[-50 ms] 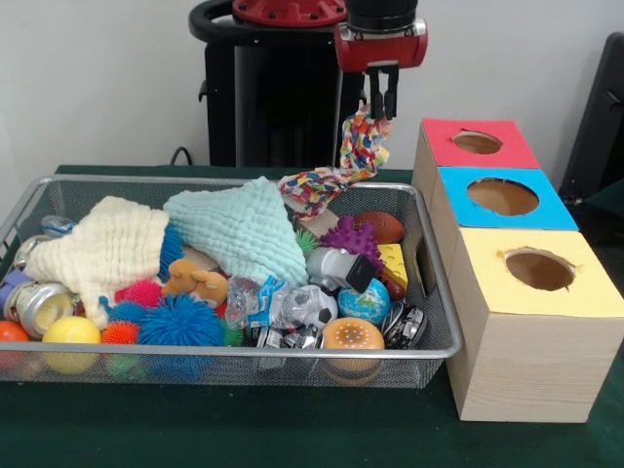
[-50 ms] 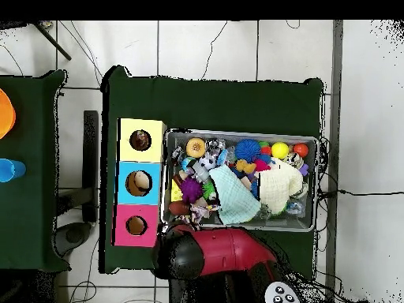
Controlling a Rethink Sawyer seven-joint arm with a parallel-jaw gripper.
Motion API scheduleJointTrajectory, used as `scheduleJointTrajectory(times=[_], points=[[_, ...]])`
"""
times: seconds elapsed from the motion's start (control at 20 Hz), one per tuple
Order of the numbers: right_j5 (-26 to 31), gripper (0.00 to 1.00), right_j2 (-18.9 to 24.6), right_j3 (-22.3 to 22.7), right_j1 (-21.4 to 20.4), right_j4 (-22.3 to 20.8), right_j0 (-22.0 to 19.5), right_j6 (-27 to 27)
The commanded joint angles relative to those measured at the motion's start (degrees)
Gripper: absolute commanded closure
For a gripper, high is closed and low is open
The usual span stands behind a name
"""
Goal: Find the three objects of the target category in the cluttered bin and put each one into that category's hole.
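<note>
Bench: green top, carries everything. Bin is the wire basket on it, packed full, which is why you have to dig for targets.

Box sits just beside the bin on the hole side, three holes in a row so drops are short: red hole nearest the robot, blue hole in the middle, yellow hole farthest from it. Overhead shows something inside the yellow and blue holes; cannot tell what.

Arm reaches over the bin's robot-side edge. In the bin, two cloths: mint cloth and cream cloth, both draped over other items, so they likely hide things you need.

Hand is clenched on a crumpled multicoloured cloth. It grips the top end; the cloth hangs down and its lower end trails on the clutter at the bin's back corner near the red hole. So it's lifted, not clear yet. Judging by that, you're mid-carry: raise more so the tail doesn't snag, then go to a hole. Which hole matches the category, I cannot tell.

Smaller clutter: purple spiky toy, football, blue spiky ball, globe ball, yellow ball, cans at the far end.
</note>
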Motion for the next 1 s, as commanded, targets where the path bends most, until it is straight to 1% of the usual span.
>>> scheduleJointTrajectory(times=[0.05,0.3,0.65,1.0], points=[[6.9,1.00,0.0,0.4,-3.2,4.5,0.6,6.3],[8.9,1.00,0.1,0.8,-6.0,6.2,1.1,5.8],[10.8,1.00,0.1,2.9,-9.9,8.5,1.0,4.8],[13.5,1.00,-0.1,2.1,-11.6,9.6,1.4,3.9]])
